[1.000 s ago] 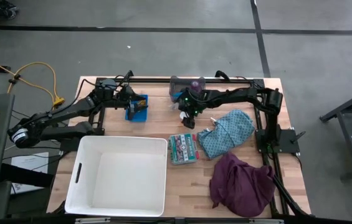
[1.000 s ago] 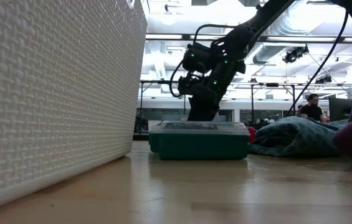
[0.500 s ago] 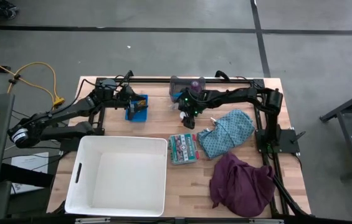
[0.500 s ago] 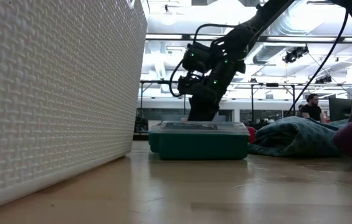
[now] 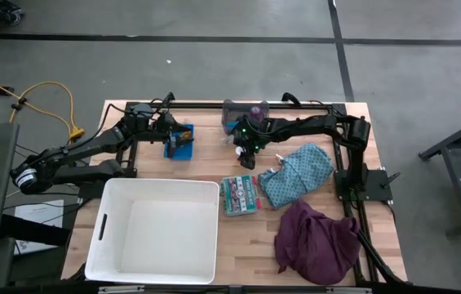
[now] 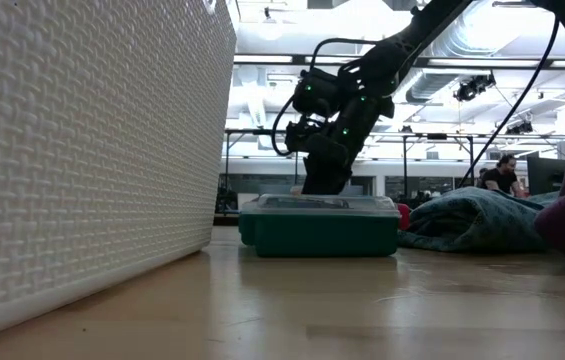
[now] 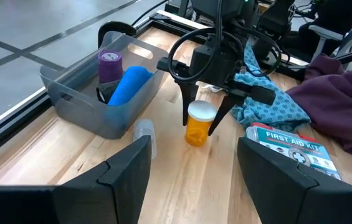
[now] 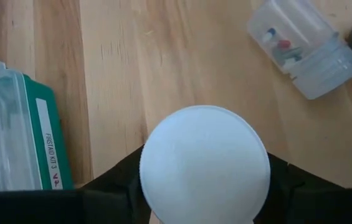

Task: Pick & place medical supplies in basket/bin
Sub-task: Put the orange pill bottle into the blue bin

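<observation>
The right gripper (image 7: 205,115) stands over an orange bottle (image 7: 198,124) with a white cap (image 8: 204,163), near the back of the table (image 5: 214,167). Its two fingers (image 7: 186,109) come down on either side of the bottle, open, and I cannot tell if they already touch it. The bottle stands upright on the wood, just in front of a grey bin (image 7: 82,102). In this bin lie a blue roll (image 7: 129,84) and a purple roll (image 7: 109,64), side by side. A small clear container (image 8: 305,46) lies on its side on the table near the bottle. A green first aid kit (image 5: 239,195) rests between the bottle and the big white basket (image 5: 152,231), which sits at the front left of the table. The teal patterned cloth (image 5: 298,173) is bunched up just to the right of the kit, and the maroon cloth (image 5: 317,241) lies in front of it, nearer the table edge. The left gripper (image 5: 179,140) waits at the back left of the table over a small blue object (image 5: 179,144), and I cannot tell how its fingers stand. Far in the room behind, a person (image 6: 502,173) is visible.
</observation>
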You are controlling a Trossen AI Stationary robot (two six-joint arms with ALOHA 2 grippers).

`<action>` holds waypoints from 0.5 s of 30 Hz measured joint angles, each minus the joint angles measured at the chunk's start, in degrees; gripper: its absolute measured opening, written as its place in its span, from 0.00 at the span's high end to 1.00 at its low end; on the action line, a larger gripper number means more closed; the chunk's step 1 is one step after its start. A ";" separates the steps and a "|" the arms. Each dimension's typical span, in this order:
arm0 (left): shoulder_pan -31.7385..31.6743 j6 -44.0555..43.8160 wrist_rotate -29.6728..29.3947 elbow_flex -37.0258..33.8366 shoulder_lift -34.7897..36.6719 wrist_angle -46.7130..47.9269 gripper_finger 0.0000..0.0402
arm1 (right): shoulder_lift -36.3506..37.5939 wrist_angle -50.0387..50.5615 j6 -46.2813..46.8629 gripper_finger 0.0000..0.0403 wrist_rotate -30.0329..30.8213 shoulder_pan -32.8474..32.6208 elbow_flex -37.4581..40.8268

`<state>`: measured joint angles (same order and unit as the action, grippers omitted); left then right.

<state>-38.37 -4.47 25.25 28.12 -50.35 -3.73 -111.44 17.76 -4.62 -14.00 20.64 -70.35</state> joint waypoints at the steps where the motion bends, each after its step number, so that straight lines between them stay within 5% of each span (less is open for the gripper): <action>1: -0.02 0.00 0.00 0.00 0.00 0.00 0.42 | 0.00 -0.03 0.01 0.53 -0.01 0.00 0.00; 15: -0.02 0.00 0.00 0.00 -0.01 -0.01 0.42 | 9.08 -3.35 -0.33 0.54 1.60 0.52 -0.67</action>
<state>-38.39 -4.47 25.26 28.12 -50.36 -3.74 -102.35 14.41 -4.96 -12.40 21.16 -71.01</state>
